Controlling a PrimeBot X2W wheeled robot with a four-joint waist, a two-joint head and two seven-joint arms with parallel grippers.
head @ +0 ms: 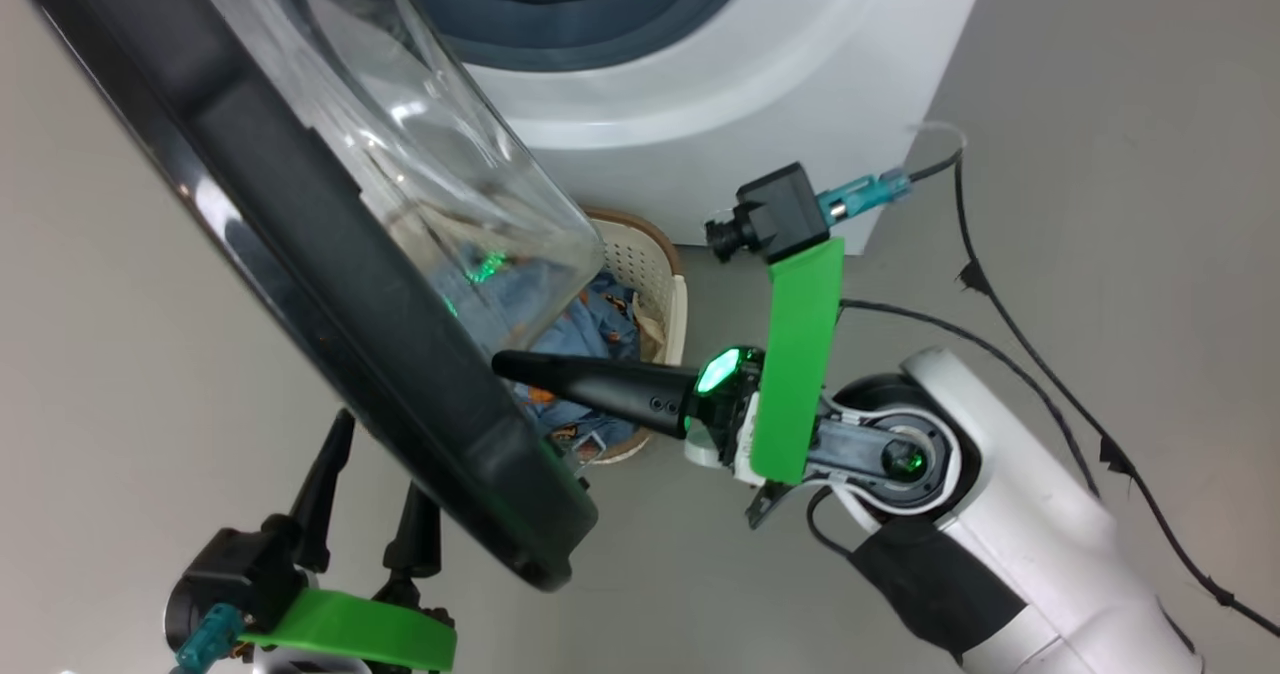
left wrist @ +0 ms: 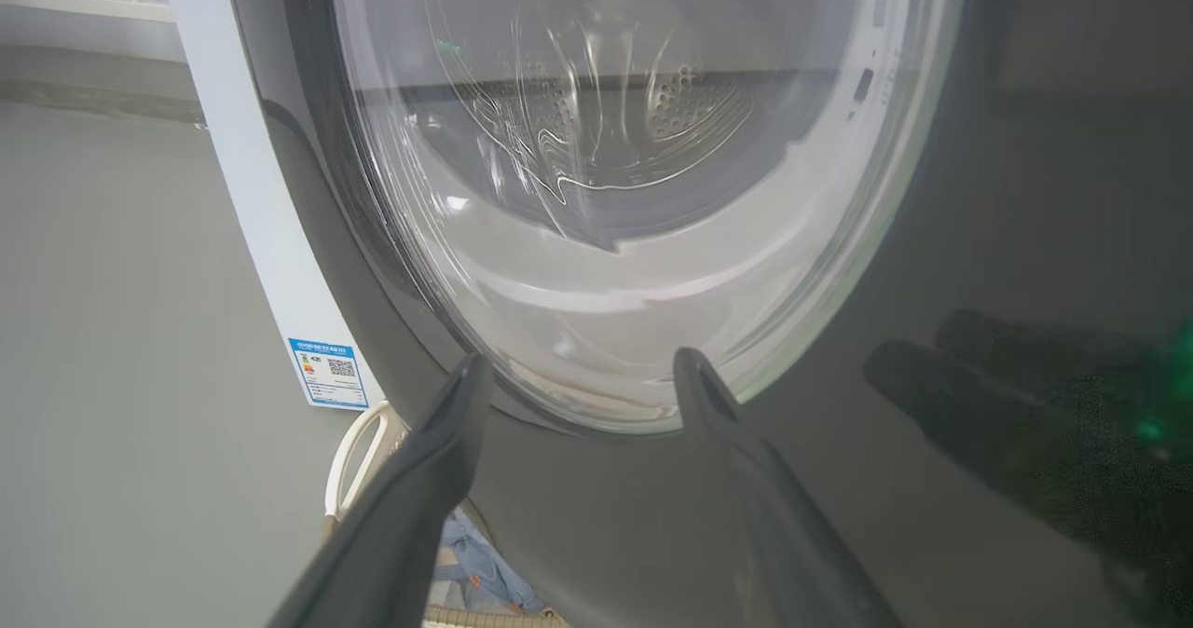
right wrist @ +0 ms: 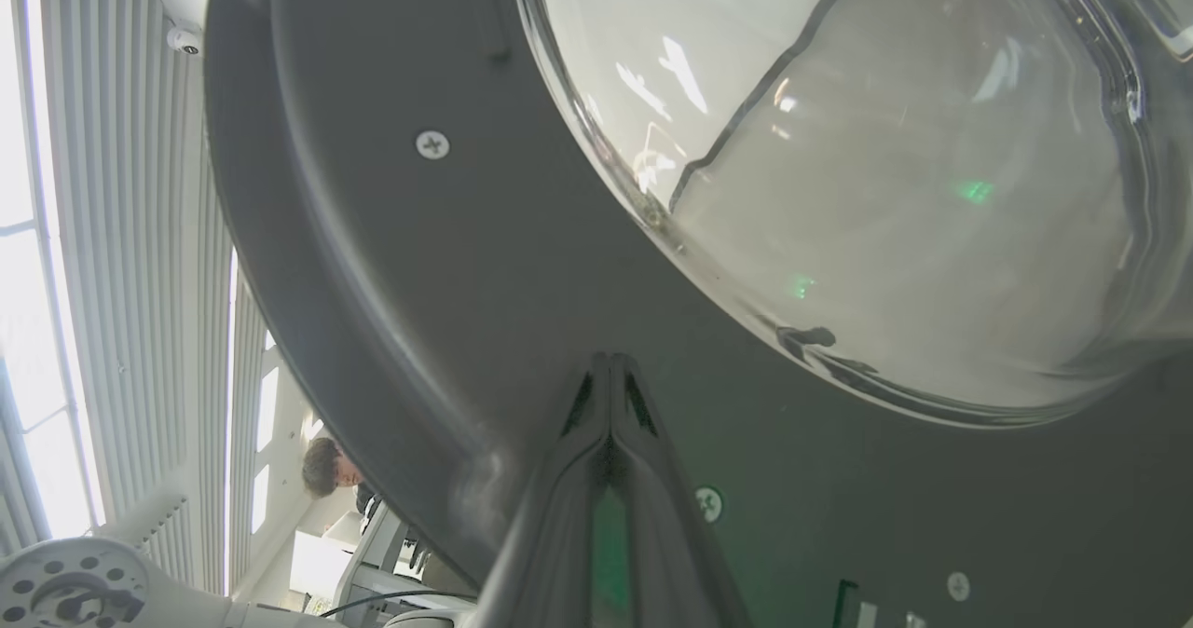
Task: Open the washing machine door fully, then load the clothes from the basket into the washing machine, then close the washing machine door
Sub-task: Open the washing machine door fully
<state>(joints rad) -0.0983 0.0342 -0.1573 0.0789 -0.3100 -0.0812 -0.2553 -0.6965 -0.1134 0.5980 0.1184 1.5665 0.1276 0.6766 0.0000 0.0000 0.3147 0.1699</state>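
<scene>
On the floor (head: 1100,74), close against the lower front edge of the one washing machine (head: 760,64), stands one basket (head: 648,259) with the clothes (head: 590,329) heaped inside: blue printed fabric and a little cream cloth. One washing machine door (head: 330,294) hangs swung out from the machine. In the head view it stands over the basket's left part, and its clear glass bowl (head: 420,154) hides some of the basket. Two grippers stand at opposite faces of the door. The right gripper (head: 508,364) has its jaws clenched together on nothing, and their joined tip meets the door's inner face on the dark band between the bowl and the outer rim. The clothes lie just beneath these jaws, apart from them. The left gripper (head: 380,452) is at the glossy outer face, its jaws released, spread wide and empty, with their tips pointing at the lower rim of the window; whether they touch the door I cannot tell. One blue label sticker (left wrist: 326,374) sits on the machine's white body near the floor.
</scene>
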